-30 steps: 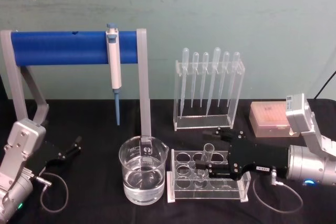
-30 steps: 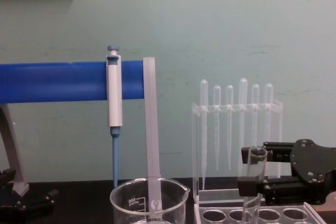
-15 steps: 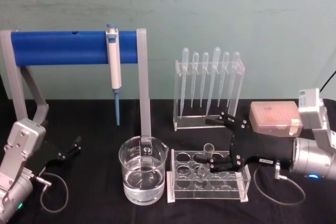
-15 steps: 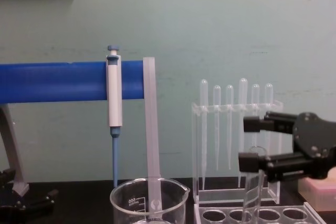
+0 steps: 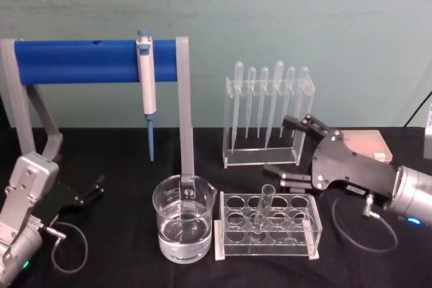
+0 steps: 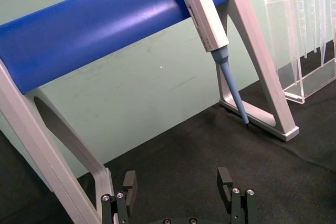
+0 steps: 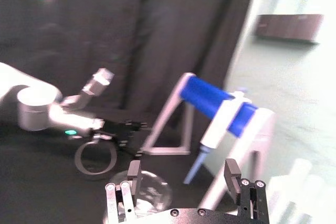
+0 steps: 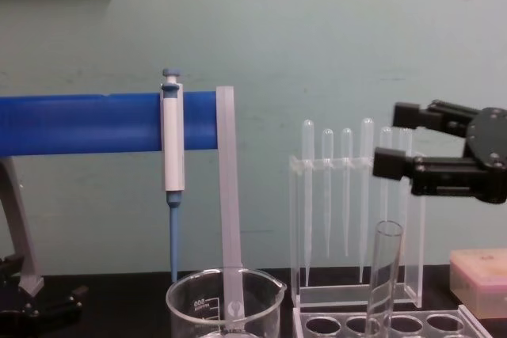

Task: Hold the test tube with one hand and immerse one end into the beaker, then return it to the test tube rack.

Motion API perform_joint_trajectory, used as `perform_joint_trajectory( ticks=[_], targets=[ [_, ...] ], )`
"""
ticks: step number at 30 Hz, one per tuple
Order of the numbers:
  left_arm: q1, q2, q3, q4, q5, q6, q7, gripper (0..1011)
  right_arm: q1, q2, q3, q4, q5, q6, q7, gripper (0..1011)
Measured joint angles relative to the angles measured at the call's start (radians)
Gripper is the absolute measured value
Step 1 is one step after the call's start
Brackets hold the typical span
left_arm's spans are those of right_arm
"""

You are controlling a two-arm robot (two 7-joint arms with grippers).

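A: Setting: black cloth tabletop point(image 5: 121, 261) against a pale green wall. Nearest you, the beaker point(image 5: 183, 226) is sitting with clear liquid in its lower half, just beside the clear rack point(image 5: 267, 228).

B: And the test tube point(image 5: 262, 211)?

A: It is leaning in a middle hole of that rack, rim up, rounded end down among the holes. Nothing is gripping it. In the chest view the test tube point(image 8: 383, 279) is standing free, with the rack's holes below it.

B: Where is your working arm?

A: The right gripper point(image 5: 291, 148) is hanging above and behind the rack, toward its right end, fingers spread apart and holding nothing. From the chest it is showing high at the right edge, well above the tube's rim. The left gripper point(image 5: 86, 191) is lying parked on the cloth at the left, fingers apart as well; its wrist camera is looking at the blue stand point(image 6: 94, 30) with the pipettor point(image 6: 207, 14) clipped to it.

B: Farther back?

A: The pipette rack point(image 5: 268, 112) is standing near the wall, and a pink tip box point(image 5: 368, 141) is sitting behind the right gripper.

B: Progress, then?

A: Judging from this layout, you are looking at either end of the cycle: tube racked, hand free. Whether the dip is done I cannot tell; no wetness is readable on the glass.
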Motion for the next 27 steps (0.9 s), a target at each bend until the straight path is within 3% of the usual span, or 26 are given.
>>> perform_joint_trajectory(
  ticks=[6,7,10,11,14,16,21,27],
  targets=[
    [0.000,0.000,0.000,0.000,0.000,0.000,0.000,1000,-0.103,-0.005,0.069,-0.064,-0.087,0.000,-0.219,1004],
    [0.000,0.000,0.000,0.000,0.000,0.000,0.000,1000,-0.133,-0.013,0.085,-0.081,-0.122,0.016,-0.296,1004],
    [0.000,0.000,0.000,0.000,0.000,0.000,0.000,1000,-0.172,-0.029,0.103,-0.106,-0.181,0.058,-0.410,1004],
    [0.000,0.000,0.000,0.000,0.000,0.000,0.000,1000,-0.190,-0.039,0.110,-0.117,-0.213,0.090,-0.473,1004],
    [0.000,0.000,0.000,0.000,0.000,0.000,0.000,1000,-0.212,-0.072,0.118,-0.128,-0.261,0.168,-0.576,1004],
    [0.000,0.000,0.000,0.000,0.000,0.000,0.000,1000,-0.216,-0.098,0.120,-0.125,-0.282,0.220,-0.629,1004],
    [0.000,0.000,0.000,0.000,0.000,0.000,0.000,1000,-0.210,-0.147,0.121,-0.097,-0.319,0.273,-0.698,1004],
    [0.000,0.000,0.000,0.000,0.000,0.000,0.000,1000,-0.193,-0.200,0.120,-0.049,-0.365,0.262,-0.744,1004]
  ],
)
